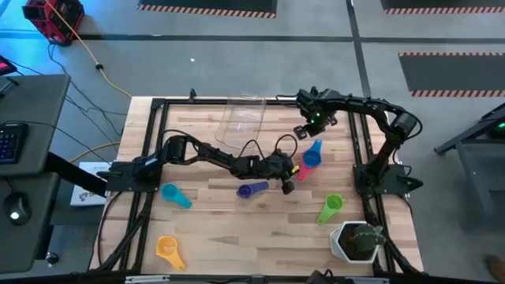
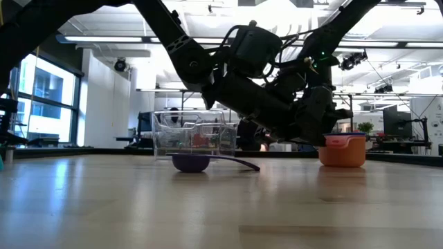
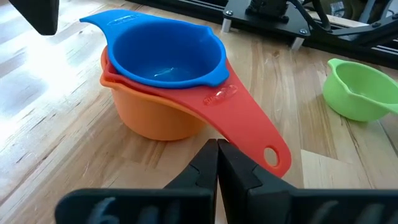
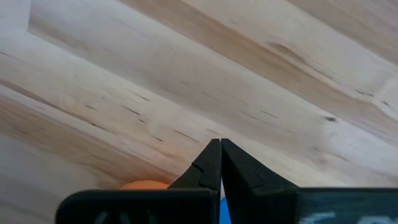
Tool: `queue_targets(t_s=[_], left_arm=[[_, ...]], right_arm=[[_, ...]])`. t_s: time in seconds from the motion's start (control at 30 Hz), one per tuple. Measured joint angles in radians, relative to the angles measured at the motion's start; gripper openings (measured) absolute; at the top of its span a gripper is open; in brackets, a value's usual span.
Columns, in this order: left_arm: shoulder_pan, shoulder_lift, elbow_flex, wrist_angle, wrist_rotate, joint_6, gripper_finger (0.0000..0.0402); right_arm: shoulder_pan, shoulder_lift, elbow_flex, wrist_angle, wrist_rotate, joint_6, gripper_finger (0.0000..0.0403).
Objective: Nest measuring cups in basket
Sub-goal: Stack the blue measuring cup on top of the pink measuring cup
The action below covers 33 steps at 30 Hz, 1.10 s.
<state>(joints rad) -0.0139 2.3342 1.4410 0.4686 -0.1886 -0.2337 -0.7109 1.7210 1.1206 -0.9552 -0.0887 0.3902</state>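
Note:
A blue measuring cup (image 3: 165, 53) sits nested in a pink-red cup (image 3: 152, 115) on the table right of centre; the pair also shows in the high view (image 1: 312, 155). The pink-red cup's flat handle (image 3: 249, 134) points at my left gripper (image 3: 217, 146), which is shut with its tips low beside that handle. My right gripper (image 1: 304, 130) is shut, holds nothing and points down above the table just beyond the pair. The purple cup (image 1: 252, 189), teal cup (image 1: 175, 196), yellow cup (image 1: 168, 248) and green cup (image 1: 331, 207) lie loose on the table. The clear basket (image 1: 241, 120) stands at the far edge. My left gripper has its shut fingertips (image 3: 208, 158) right at the edge of the pink-red cup's handle (image 3: 239, 134), about halfway along it, coming slanting down from the table's left. I cannot tell whether they touch it. The stacked cups rest on the table.
A white pot with a green plant (image 1: 359, 241) stands at the near right corner. The purple cup (image 2: 190, 162) lies close to the left arm's near side. Bare wood lies between the basket and the stacked cups.

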Motion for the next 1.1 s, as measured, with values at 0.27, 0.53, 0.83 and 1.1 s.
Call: queue_targets(t_s=[0.27,0.53,0.83,1.1], left_arm=[[0.000,0.000,0.000,0.000,0.000,0.000,0.0000],[0.000,0.000,0.000,0.000,0.000,-0.001,0.0000],[-0.002,0.000,0.000,0.000,0.000,-0.001,0.0000],[-0.002,0.000,0.000,0.000,0.000,-0.002,0.0000]], right_arm=[[-0.001,0.000,0.000,-0.120,0.010,-0.054,0.0000],[0.011,0.000,0.000,-0.214,0.003,-0.075,0.0000],[0.063,-0.007,0.000,-0.376,-0.014,-0.111,0.0000],[0.090,-0.125,0.000,-0.356,0.034,-0.078,0.0000]])
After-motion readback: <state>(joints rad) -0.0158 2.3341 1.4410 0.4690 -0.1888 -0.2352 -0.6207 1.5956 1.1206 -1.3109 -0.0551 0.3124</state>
